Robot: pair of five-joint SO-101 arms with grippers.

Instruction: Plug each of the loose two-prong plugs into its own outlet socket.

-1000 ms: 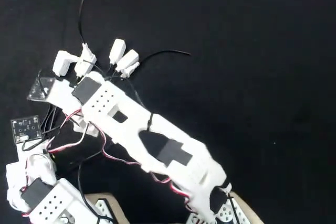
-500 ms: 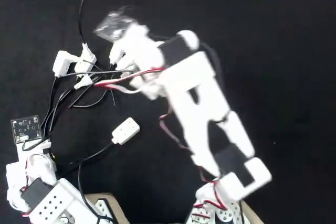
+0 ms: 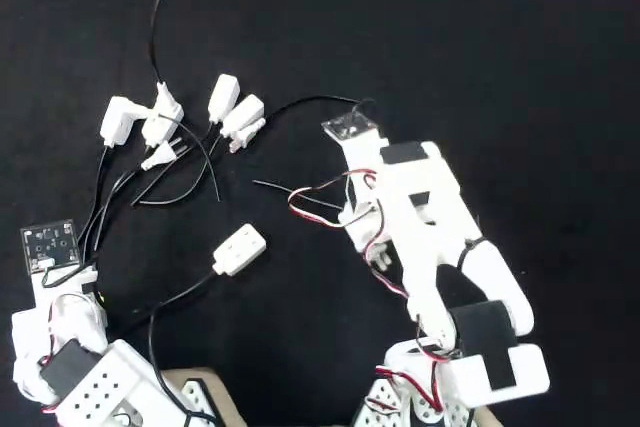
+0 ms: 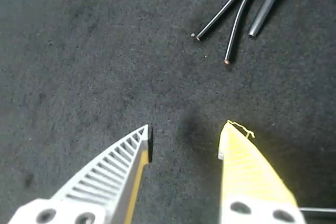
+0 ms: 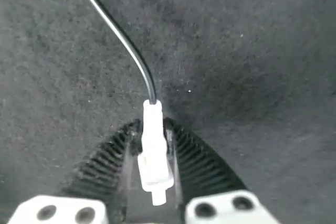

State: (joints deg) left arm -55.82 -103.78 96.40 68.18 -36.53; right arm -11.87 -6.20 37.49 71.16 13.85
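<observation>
Clenched on a white plug (image 5: 154, 156): right gripper (image 5: 152, 125), plug lengthwise between the jaws, black cord (image 5: 113, 30) trailing off across the black table (image 3: 520, 97). Left gripper (image 4: 184, 140) spread wide, nothing between, black wire ends (image 4: 231, 30) nearby.

I can't make out the prongs of the white two-prong plug (image 5: 154, 156) pinched in the right arm's black ribbed gripper (image 5: 152, 124), and its thin black cord (image 5: 113, 27) runs off the edge. From overhead, the plug's end shows beside that arm's wrist. The left arm's spread gripper (image 4: 188, 132) is cut off at its finger bases, and three black wire ends (image 4: 234, 27) leave the frame. In the huddle of small white plugs and sockets (image 3: 180, 117), plug and socket are too small and tangled to tell apart. The white left arm (image 3: 100, 387) is cropped at the bottom edge.
</observation>
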